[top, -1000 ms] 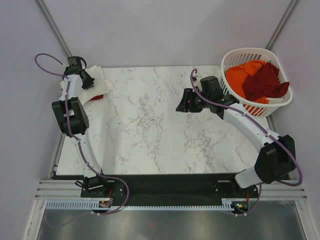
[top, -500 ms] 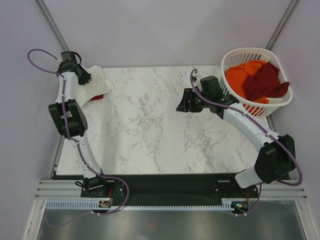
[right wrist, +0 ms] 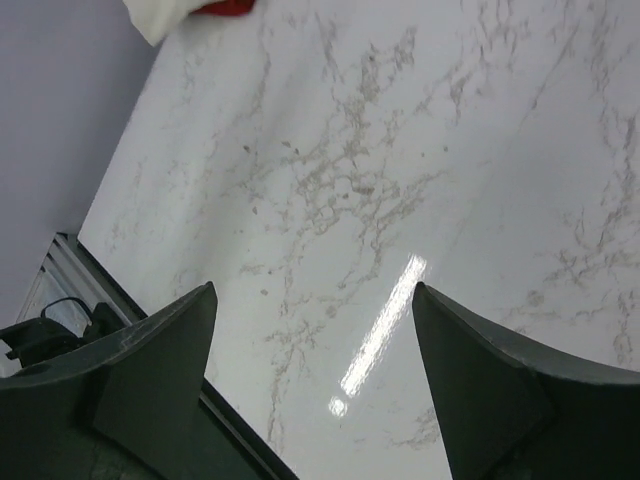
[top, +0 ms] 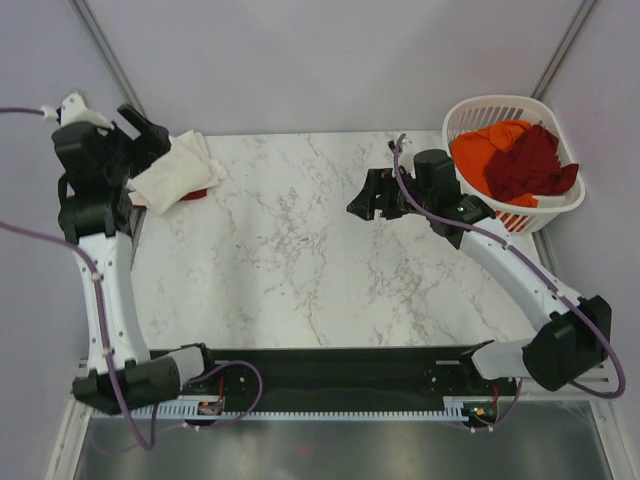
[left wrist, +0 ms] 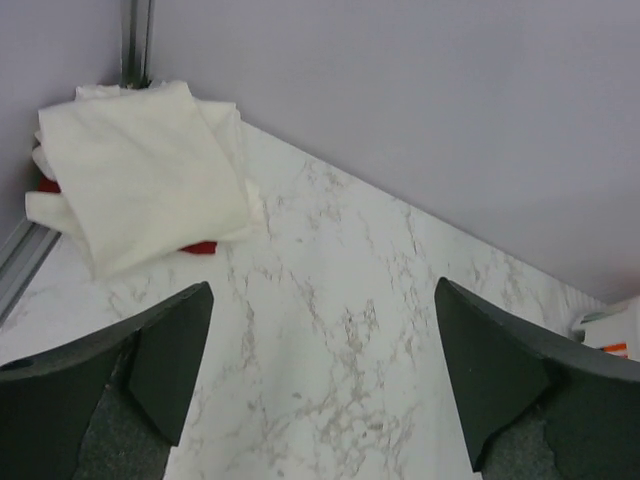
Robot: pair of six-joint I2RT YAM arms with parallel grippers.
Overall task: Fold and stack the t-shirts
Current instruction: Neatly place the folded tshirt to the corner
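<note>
A folded white t-shirt (top: 172,172) lies in the table's far left corner on top of a red t-shirt (top: 196,193) that peeks out beneath it. In the left wrist view the white t-shirt (left wrist: 140,170) covers all but a sliver of the red t-shirt (left wrist: 200,247). My left gripper (top: 145,135) is raised beside the stack, open and holding nothing (left wrist: 325,370). Over the table's right half my right gripper (top: 360,205) hangs open above bare marble (right wrist: 315,370). Orange (top: 490,150) and dark red (top: 530,165) t-shirts lie crumpled in the basket.
The white laundry basket (top: 480,110) stands at the far right corner, just behind the right arm's wrist. Grey walls close in the back and both sides. A metal rail (left wrist: 25,265) runs along the table's left edge.
My left gripper has opened, let go of the white t-shirt and risen back to the left. The right gripper has opened wider and shifted slightly.
</note>
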